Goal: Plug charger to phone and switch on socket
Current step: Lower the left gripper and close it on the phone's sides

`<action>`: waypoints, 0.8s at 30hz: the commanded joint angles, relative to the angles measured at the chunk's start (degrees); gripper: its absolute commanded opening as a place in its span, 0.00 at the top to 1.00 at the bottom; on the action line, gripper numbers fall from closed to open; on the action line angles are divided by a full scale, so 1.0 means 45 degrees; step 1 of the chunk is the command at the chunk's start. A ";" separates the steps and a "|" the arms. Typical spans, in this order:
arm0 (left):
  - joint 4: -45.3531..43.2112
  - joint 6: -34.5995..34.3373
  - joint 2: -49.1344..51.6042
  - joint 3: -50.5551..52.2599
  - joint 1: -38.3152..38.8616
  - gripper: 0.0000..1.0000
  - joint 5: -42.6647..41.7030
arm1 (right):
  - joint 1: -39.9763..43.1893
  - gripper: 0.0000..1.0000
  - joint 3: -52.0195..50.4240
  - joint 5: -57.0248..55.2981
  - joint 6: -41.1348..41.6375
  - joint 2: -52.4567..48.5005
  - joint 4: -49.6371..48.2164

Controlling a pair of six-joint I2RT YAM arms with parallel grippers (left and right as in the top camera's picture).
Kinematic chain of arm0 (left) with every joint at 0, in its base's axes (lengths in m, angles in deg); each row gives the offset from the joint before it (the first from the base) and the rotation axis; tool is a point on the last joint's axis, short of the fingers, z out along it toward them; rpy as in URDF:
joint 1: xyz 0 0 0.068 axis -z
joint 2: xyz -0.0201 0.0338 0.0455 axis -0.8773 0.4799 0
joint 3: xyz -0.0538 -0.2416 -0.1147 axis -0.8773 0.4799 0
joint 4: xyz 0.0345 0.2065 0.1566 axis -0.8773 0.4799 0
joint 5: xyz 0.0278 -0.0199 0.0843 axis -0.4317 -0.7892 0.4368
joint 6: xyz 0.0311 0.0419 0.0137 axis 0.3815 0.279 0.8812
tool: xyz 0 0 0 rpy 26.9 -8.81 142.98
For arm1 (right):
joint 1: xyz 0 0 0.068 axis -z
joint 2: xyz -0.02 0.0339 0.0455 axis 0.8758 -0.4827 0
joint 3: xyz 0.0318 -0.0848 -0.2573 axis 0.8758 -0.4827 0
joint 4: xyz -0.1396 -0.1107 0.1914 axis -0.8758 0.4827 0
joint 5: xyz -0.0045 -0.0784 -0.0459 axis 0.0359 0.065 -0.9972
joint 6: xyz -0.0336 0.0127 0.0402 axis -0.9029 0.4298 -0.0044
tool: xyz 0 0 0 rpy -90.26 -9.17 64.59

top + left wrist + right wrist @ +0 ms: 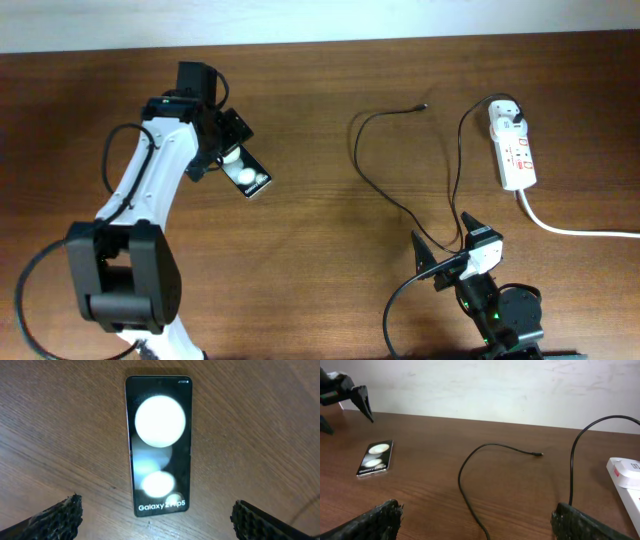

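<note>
Hovering above the phone (159, 445), left end effector (157, 507) spread apart, right end effector (477, 510) also apart, near the charger (530, 452)

The phone (159, 445) lay flat, screen lit (two white discs). The black charger (460, 479) snaked loosely, tip unplugged, its plug in the white socket (513, 150).

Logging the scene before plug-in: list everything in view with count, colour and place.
phone: 1, black, table's left part
charger: 1, black, looped right of centre, plug at socket
socket: 1, white, red marks, far right
cord: 1, white, socket to right edge
table: 1, brown wood
wall: 1, white, behind table
left end effector: 1, black, open over phone
right end effector: 1, black, open, near edge
</note>
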 commanded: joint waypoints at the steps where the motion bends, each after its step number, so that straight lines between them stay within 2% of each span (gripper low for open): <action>1: -0.0238 0.0112 0.0797 -0.0199 0.0029 0.01 0.0228 | 0.0083 0.01 -0.0063 0.0112 -0.0087 0.0049 0.0068; 7: -0.1127 0.0112 0.1851 -0.0199 0.0029 0.01 0.0223 | 0.0083 0.01 -0.0063 0.0112 -0.0087 0.0049 0.0068; 16: -0.1579 0.0131 0.1875 -0.0175 0.0034 0.01 0.0228 | 0.0083 0.01 -0.0063 0.0112 -0.0087 0.0049 0.0068; 20: -0.1787 0.0646 0.1899 -0.0175 0.0316 0.01 0.0301 | 0.0083 0.01 -0.0063 0.0112 -0.0087 0.0049 0.0068; 24: -0.1870 0.0641 0.2006 -0.0175 0.1030 0.01 0.1923 | 0.0083 0.01 -0.0063 0.0112 -0.0087 0.0049 0.0068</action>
